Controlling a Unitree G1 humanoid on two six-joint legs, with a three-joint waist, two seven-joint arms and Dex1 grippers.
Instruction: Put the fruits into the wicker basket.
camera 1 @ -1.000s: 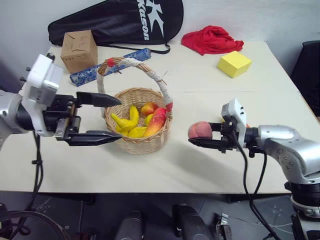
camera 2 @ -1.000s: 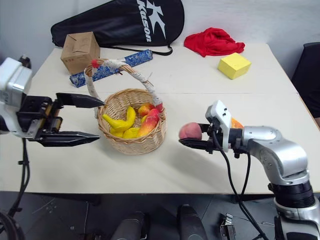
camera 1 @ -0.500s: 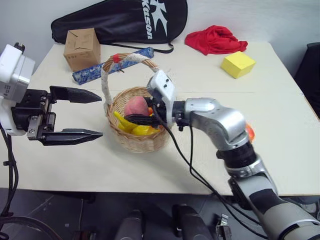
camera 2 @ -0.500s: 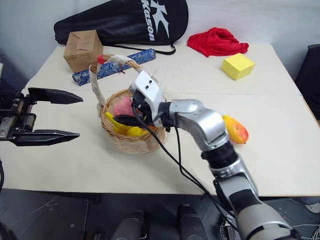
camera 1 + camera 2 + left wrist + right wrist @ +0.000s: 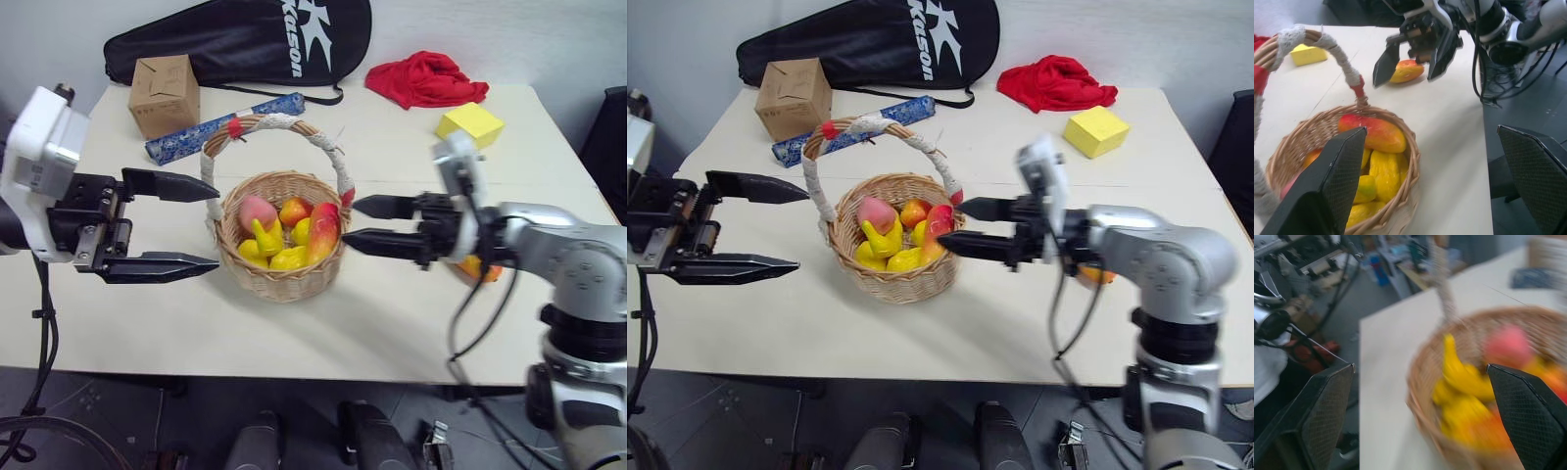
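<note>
Peach point(image 5: 257, 211) went from right gripper point(image 5: 355, 222) into basket point(image 5: 284, 279) | right gripper withdrew beside rim, spread, empty | left gripper point(image 5: 206, 224) spread | mango point(image 5: 1406, 71) on table point(image 5: 392, 323)

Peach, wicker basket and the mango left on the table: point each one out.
peach point(image 5: 256, 211), left eye view, its pink top.
wicker basket point(image 5: 284, 282), left eye view, front woven wall.
mango point(image 5: 1406, 71), left wrist view, its orange middle.
</note>
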